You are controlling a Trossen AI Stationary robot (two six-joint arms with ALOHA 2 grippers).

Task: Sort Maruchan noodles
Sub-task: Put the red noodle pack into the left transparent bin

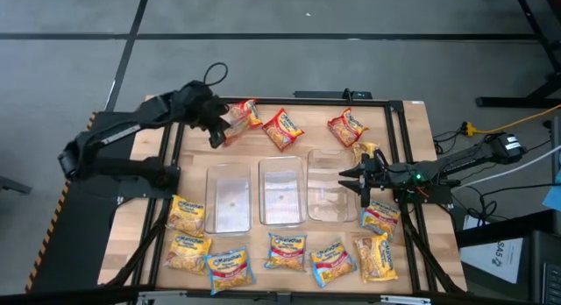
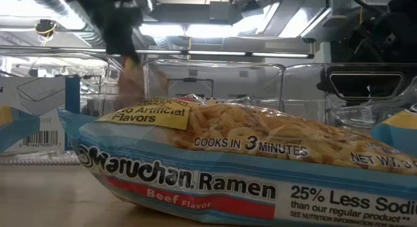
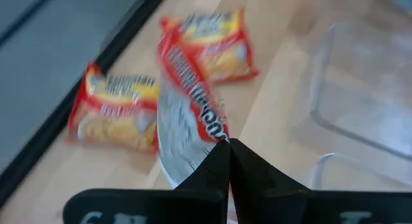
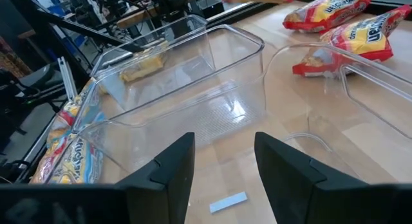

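Note:
My left gripper (image 1: 216,131) is over the table's far left, shut on a red Maruchan noodles packet (image 1: 242,118). Three more red packets (image 1: 282,128) (image 1: 347,127) lie flat along the far edge, and a yellow one (image 1: 366,152) lies beside the right bin. Blue and yellow packets lie in a row at the near edge, among them a blue one (image 2: 228,168) close to the low camera. My right gripper (image 1: 355,177) hovers open, with nothing in it, at the right clear bin (image 1: 333,189). My left gripper pinches the red packet by one edge (image 3: 207,138) between its two shut fingers. The fingers slant downward from the table's left. The packet (image 3: 190,102) sticks out beyond the fingertips, twisted so its silvery back shows, and looks lifted clear of the wood.
Three clear bins (image 1: 228,198) (image 1: 282,193) (image 4: 187,76) stand side by side mid-table. Black frame rails run along the table's left and right edges. Bare wood lies between the bins and the far packets.

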